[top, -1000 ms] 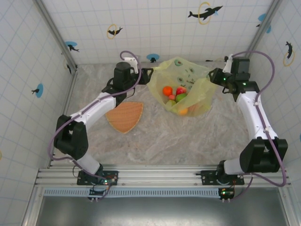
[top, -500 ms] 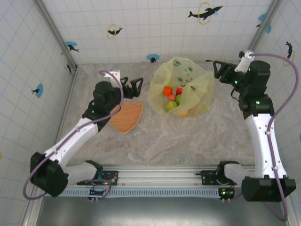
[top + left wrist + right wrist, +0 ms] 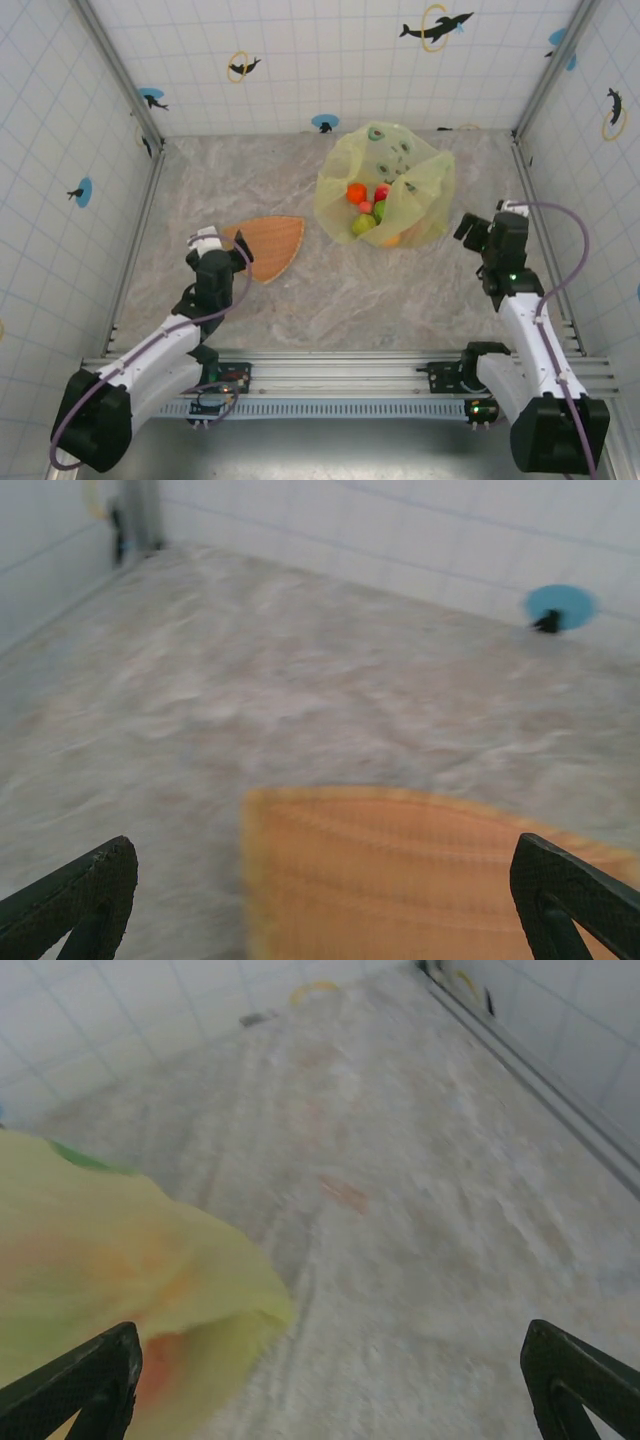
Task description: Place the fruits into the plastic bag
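Fruits inside plastic bag on desk, my left fingers wide, empty, facing orange plate, my right fingers wide, empty, beside bag.

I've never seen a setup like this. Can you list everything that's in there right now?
plastic bag: one, translucent yellow-green with green ovals, far middle of the table, mouth open upward.
fruits: at least four, orange, red, green and yellow-orange, all inside the bag.
plate: one, orange, fan-shaped, flat on the table to the left of the bag.
table: one, grey marbled.
dolphin stickers: several, black or blue, some ringed in yellow, on the walls.
left gripper: one, black fingers, open, at the plate's left edge.
right gripper: one, black fingers, open, to the right of the bag and apart from it.
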Robot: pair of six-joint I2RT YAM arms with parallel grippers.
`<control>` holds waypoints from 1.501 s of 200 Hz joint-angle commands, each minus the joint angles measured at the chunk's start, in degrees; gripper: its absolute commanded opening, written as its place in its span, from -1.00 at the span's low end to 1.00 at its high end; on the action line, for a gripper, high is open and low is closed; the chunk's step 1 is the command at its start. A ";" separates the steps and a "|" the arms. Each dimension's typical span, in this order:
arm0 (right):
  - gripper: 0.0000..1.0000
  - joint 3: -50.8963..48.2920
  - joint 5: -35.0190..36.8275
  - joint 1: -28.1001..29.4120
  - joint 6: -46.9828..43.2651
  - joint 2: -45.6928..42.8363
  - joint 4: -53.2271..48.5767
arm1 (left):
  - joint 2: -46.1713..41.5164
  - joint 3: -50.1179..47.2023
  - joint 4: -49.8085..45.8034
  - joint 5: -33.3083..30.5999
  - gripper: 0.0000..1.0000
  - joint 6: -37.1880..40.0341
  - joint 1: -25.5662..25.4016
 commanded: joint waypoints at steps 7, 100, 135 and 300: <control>0.99 -8.97 6.53 0.90 2.03 0.20 13.05 | 2.58 -5.24 12.24 -6.35 0.95 7.00 2.70; 1.00 -22.29 15.37 8.84 -6.17 17.12 41.46 | 19.43 -10.74 33.41 8.84 0.95 11.83 15.30; 1.00 -27.19 12.06 8.54 -9.12 23.18 56.58 | 24.93 -11.40 39.88 14.43 0.95 10.39 18.88; 1.00 -28.80 2.22 3.02 -13.56 39.37 81.76 | 37.58 -10.75 53.46 23.71 0.96 15.35 23.90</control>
